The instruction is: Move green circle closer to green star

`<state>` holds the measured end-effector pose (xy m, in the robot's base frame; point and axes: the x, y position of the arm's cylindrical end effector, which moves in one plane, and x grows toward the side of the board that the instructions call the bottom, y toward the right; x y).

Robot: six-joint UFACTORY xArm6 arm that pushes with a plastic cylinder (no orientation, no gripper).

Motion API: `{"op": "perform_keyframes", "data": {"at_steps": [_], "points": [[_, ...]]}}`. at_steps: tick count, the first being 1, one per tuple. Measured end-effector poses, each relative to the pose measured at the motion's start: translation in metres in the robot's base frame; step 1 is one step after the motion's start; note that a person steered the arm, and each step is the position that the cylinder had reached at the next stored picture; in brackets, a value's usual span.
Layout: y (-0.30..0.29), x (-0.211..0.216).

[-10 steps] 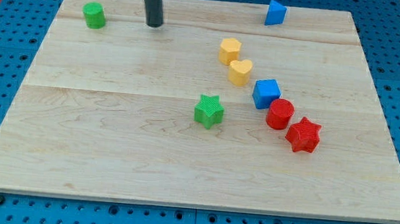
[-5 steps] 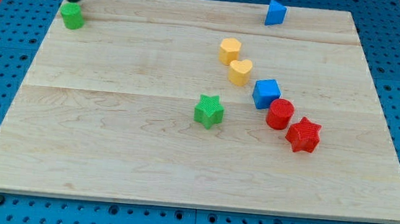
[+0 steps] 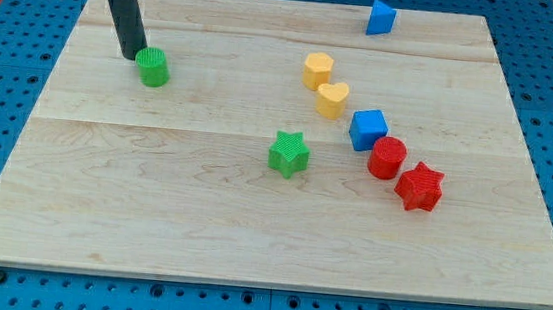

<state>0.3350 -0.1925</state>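
Note:
The green circle (image 3: 152, 67) sits on the wooden board (image 3: 153, 194) in its upper left part. My tip (image 3: 132, 55) stands right against the circle's upper-left side. The green star (image 3: 289, 153) lies near the board's middle, well to the lower right of the circle.
A yellow block (image 3: 317, 69) and a yellow heart (image 3: 333, 99) lie right of centre. Below them run a blue cube (image 3: 368, 129), a red circle (image 3: 388, 157) and a red star (image 3: 419, 186). A blue triangle (image 3: 381, 18) sits at the top edge.
My tip swung left behind the green circle, first nudging it to the top-left corner, then pushed it down and right towards the star.

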Motion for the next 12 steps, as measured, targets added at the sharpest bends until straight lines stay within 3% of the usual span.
{"op": "perform_keyframes", "data": {"at_steps": [1,3,5,7,9,12], "points": [[0.004,0.026],[0.013,0.02],[0.068,0.034],[0.077,0.085],[0.065,0.083],[0.115,0.112]]}}
